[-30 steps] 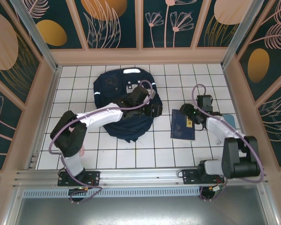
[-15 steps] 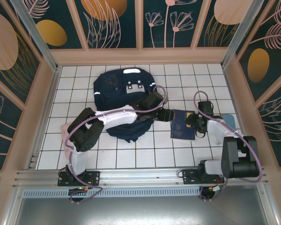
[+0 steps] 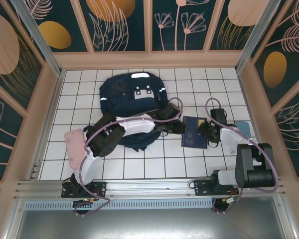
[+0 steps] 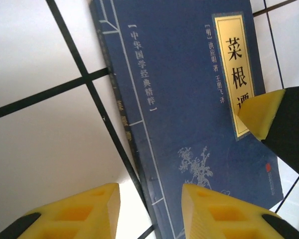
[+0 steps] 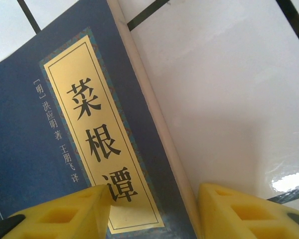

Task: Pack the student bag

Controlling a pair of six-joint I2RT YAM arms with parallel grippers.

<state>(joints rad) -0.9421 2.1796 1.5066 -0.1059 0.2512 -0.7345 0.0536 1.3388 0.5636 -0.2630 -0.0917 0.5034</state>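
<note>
Top view: student bag (image 3: 125, 97) lies flat on the white-tiled desk (image 3: 199, 79), back-left of centre, white patches toward 12 o'clock. My L arm (image 3: 139, 123) crosses over its 6 o'clock part. L end effector (image 3: 179, 127) sits just past the bag's 4 o'clock side, so the bag is near, at approx 9–10 o'clock from it.

L jaws are partway apart w/ nothing clamped. The yellow fingertips (image 4: 77, 209) straddle the spine edge of a navy book (image 3: 195, 133), one over tile, one over cover; can't tell if they touch.

R end effector (image 3: 208, 130) is at the book's 3 o'clock edge, jaws also partway apart, nothing gripped, page edge in the gap. From R the bag is at 9–10 o'clock, well apart, w/ book + L end effector between.

Pink pouch (image 3: 74, 144) lies at the bag's 8 o'clock.
</note>
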